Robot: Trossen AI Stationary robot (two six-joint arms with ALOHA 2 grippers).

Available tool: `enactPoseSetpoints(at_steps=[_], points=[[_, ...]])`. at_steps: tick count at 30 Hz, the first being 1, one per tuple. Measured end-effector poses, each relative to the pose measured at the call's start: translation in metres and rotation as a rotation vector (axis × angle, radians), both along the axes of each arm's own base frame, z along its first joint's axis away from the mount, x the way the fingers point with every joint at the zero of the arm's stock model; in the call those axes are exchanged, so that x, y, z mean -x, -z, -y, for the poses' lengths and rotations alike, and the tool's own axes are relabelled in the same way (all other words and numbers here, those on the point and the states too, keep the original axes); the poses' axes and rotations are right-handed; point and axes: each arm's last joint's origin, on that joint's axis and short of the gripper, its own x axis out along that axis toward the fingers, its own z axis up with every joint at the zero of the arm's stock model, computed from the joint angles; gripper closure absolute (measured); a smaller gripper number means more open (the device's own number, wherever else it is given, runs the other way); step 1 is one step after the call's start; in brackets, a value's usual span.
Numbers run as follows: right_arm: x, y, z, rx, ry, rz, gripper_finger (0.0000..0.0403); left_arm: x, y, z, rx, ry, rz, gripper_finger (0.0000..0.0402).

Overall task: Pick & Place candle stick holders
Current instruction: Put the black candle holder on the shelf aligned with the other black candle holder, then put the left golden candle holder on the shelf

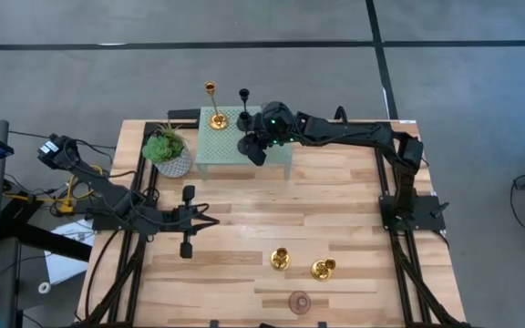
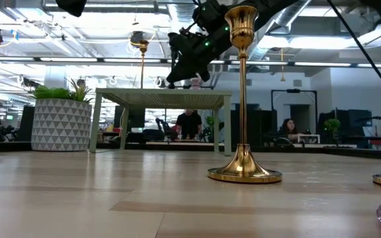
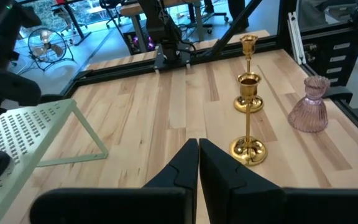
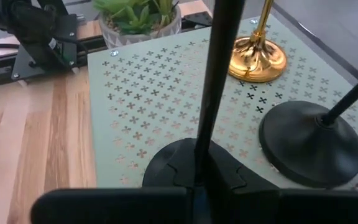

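On the left of the high view the left pincer hangs well above the bare wooden surface, its fingers pressed together on nothing; that arm appears to be waiting.

Next comes the potted plant at the back left corner, and just beside it the small pale-green perforated stand. A gold candle stick holder and a black candle stick holder are upright on it.

Over the stand's right part the right pincer is clamped on the thin stem of a second black holder, whose round base sits at or just above the perforated top; actual contact cannot be told. The step in hand looks like setting this holder down. To do it well, the stem should stay vertical, the base should land flat on the top, apart from the neighbouring black base, and the fingers should part only once it stands, then lift straight up.

Farther right, near the surface's front edge, two gold holders and a pink holder are waiting, well apart from the stand.

The low view shows an open office beyond, with people seated at desks.
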Motion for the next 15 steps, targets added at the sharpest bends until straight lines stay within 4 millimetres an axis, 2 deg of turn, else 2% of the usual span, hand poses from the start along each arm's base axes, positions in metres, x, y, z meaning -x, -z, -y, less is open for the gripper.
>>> enactPoseSetpoints(at_steps=[10,15], points=[[0.000,0.002,-0.003,-0.003,-0.007,-0.018,0.0309,0.000,0.000,0.000,0.000,0.000,0.000,0.0387],[0.004,-0.010,-0.005,0.032,-0.028,-0.018,0.0291,0.000,0.000,0.000,0.000,0.000,0.000,0.0387]])
